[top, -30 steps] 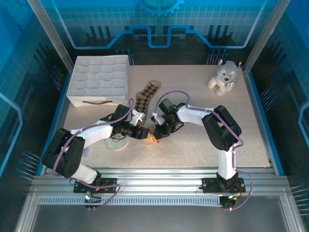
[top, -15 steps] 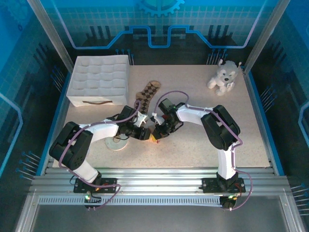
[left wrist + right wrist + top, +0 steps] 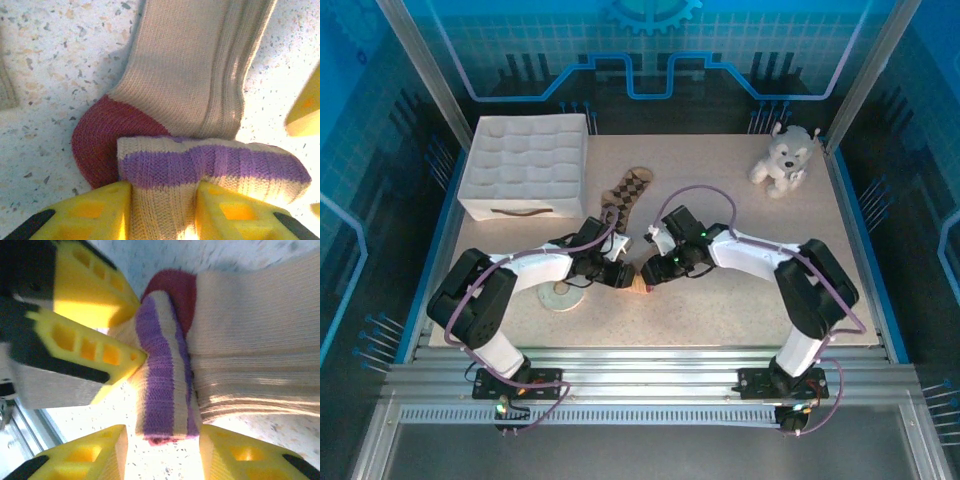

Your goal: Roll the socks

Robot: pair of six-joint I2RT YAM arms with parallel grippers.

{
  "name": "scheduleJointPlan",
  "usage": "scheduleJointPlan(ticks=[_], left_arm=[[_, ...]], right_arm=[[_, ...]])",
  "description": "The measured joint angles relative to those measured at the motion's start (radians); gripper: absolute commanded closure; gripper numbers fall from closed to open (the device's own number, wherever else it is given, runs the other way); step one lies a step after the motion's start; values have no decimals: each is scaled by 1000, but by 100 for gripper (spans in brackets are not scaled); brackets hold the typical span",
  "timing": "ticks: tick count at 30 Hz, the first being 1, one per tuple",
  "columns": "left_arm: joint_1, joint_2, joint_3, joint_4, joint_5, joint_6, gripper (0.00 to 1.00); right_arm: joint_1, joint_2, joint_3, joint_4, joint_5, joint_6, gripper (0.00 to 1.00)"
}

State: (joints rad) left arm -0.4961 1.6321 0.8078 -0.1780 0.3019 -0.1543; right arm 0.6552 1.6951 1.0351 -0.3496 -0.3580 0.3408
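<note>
My left pincer (image 3: 162, 195) clamps the folded cuff (image 3: 210, 165) of the tan sock (image 3: 190, 65); my right pincer (image 3: 162, 440) stands apart astride it; I'd roll evenly, holding tension

Two socks: an argyle sock (image 3: 626, 188) and a tan sock (image 3: 200, 75). One white box (image 3: 525, 165), one plush dog (image 3: 780, 158) and one flat disc (image 3: 560, 297). Two robot arms: a left arm (image 3: 535, 268) and a right arm (image 3: 750, 255)

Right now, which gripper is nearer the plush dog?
Right. The right gripper is mid-table, near-left of the plush dog in the far right corner; the left gripper is just past it, farther left, at the tan sock.
</note>
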Motion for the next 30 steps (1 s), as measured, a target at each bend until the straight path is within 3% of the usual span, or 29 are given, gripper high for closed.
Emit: scheduleJointPlan(ticks=[7,14,30], left_arm=[[-3,26,56,-65,-27,-17,66],[-4,57,109,-115,-37,-31,66],[1,74,130,-138,-39,-32,67]], right_arm=[[8,-98,-70,144,89,72,53],[69,-27,-81,253,134,79,52],[71,-2,-167,359,169,120,53]])
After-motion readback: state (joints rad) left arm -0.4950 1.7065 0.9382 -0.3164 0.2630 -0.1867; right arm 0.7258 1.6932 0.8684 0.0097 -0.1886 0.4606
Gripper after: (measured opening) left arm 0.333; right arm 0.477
